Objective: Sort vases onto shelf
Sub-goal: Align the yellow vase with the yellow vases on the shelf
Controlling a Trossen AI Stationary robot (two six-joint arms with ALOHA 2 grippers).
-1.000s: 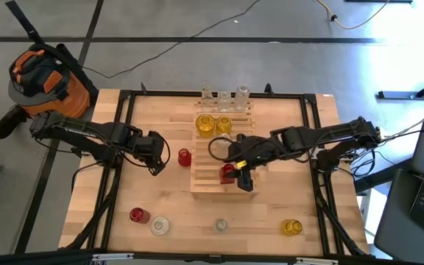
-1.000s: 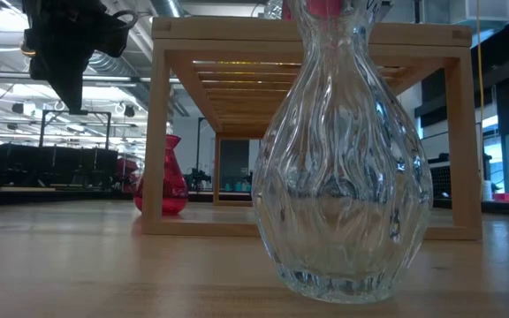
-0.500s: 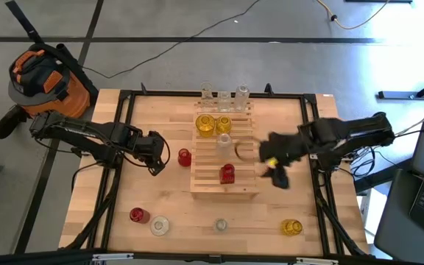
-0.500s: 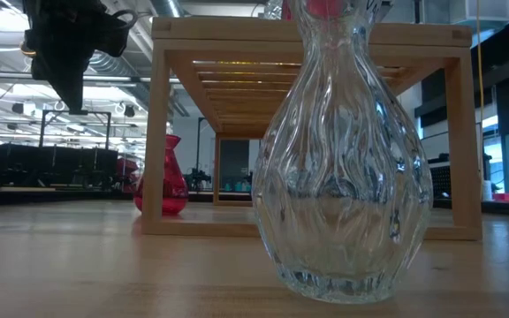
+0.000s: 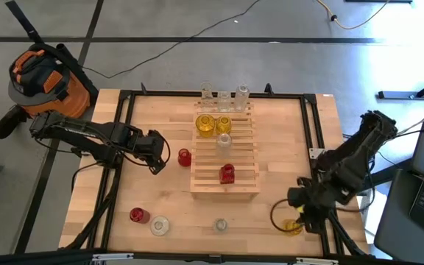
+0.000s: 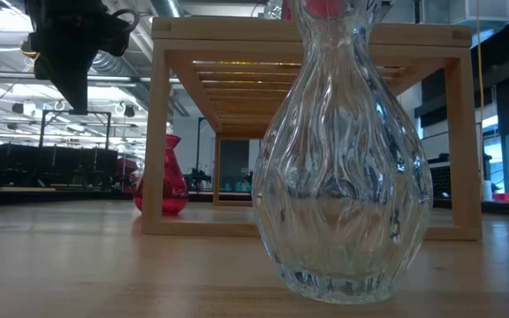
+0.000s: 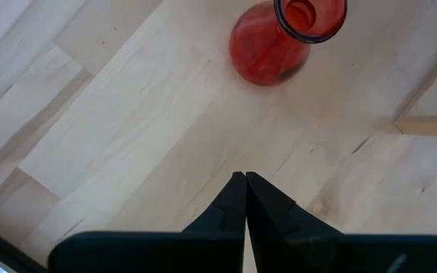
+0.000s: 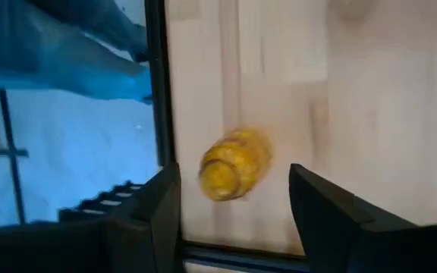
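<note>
The slatted wooden shelf (image 5: 225,185) stands mid-table and carries three clear vases along its far end (image 5: 224,96), two yellow ones (image 5: 205,124), another clear one and a red one (image 5: 227,174). My left gripper (image 5: 157,152) is shut and hovers just left of a red vase (image 5: 185,157) (image 7: 283,38) that stands on the table. My right gripper (image 5: 298,213) (image 8: 234,182) is open at the near right corner, above a yellow vase (image 5: 293,227) (image 8: 234,163) that shows between its fingers, apart from them.
Near the front edge stand a red vase (image 5: 138,215), a clear one (image 5: 159,225) and another clear one (image 5: 221,224), which fills the low view (image 6: 341,159). A black frame rail (image 8: 155,91) runs close beside the yellow vase, at the table's right edge.
My right gripper has drawn away from the red vase on the shelf, which stays standing there. It swung toward the table's right edge, then toward the near edge, and now hangs over the yellow vase in the near right corner.
</note>
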